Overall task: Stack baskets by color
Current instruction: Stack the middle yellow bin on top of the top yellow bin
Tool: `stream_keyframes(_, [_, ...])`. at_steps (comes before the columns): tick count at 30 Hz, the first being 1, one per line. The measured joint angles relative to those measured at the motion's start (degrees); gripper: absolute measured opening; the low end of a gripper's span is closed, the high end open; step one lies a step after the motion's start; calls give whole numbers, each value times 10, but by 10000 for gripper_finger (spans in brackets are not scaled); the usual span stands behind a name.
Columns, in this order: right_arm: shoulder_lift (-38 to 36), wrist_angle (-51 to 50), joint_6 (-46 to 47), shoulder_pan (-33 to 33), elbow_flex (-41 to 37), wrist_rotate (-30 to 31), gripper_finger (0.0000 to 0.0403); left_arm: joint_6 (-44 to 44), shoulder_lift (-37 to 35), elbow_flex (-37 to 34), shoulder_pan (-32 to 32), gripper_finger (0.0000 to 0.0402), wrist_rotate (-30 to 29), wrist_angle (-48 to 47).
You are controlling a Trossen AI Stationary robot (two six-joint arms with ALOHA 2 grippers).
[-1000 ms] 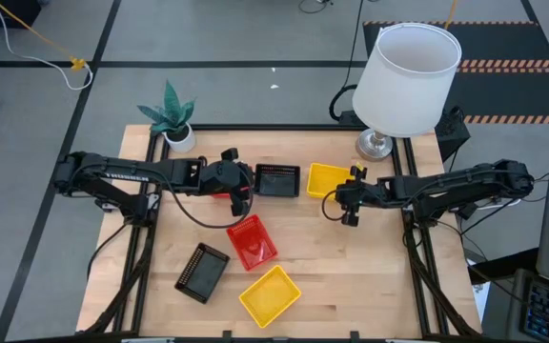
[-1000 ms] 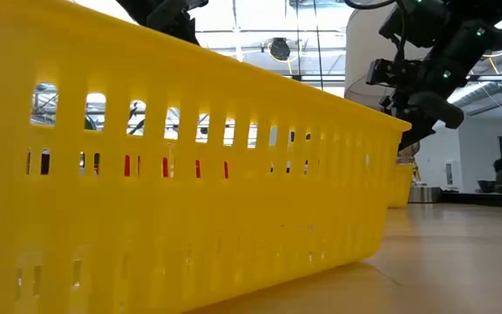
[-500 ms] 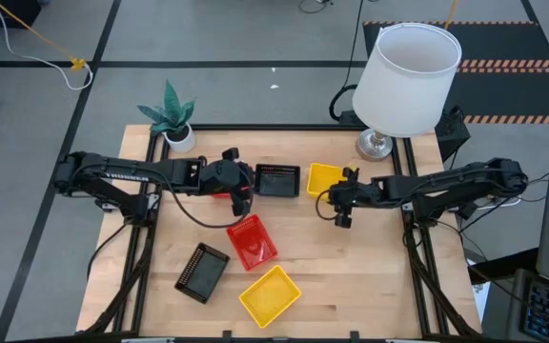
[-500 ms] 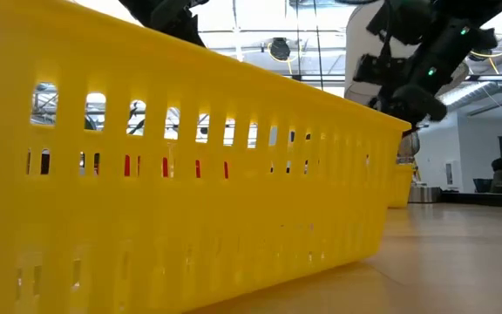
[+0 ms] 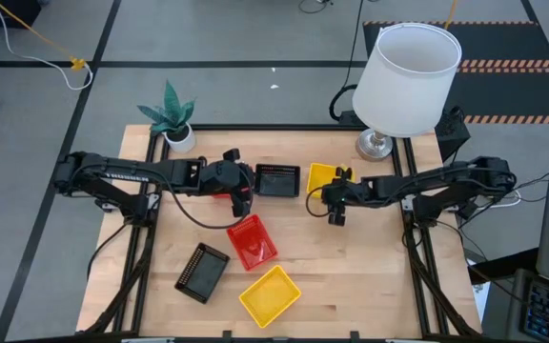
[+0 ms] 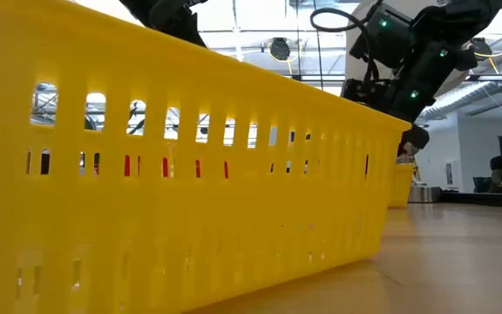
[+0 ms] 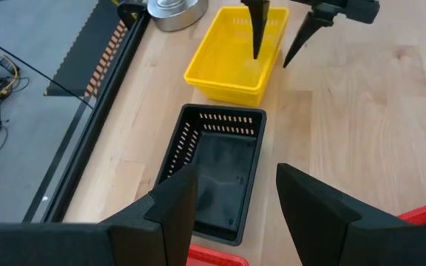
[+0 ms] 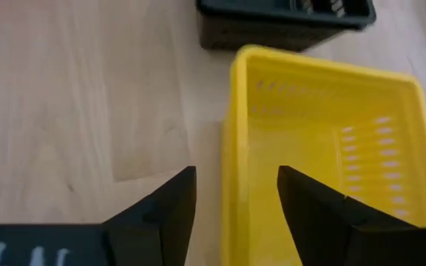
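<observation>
The step in hand looks like picking up the yellow basket near the table's far edge, beside a black basket. The right gripper hangs over its rim, jaws apart, empty; next it must descend and clamp. The left gripper waits open above the black basket

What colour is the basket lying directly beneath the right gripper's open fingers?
Yellow; the basket shows best in the right wrist view, below the right gripper.

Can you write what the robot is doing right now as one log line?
step: reach yellow basket | right gripper: open, over its edge | left gripper: open, over black basket | held: nothing
</observation>
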Motion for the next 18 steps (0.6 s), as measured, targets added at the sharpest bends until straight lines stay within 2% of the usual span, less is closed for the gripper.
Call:
stream_keyframes(3, [0, 4, -4, 0, 0, -27, 171, 0, 0, 0, 0, 186, 0, 0])
stream_keyframes(18, [0, 14, -68, 1, 0, -43, 82, 1, 0, 0, 0, 186, 4, 4])
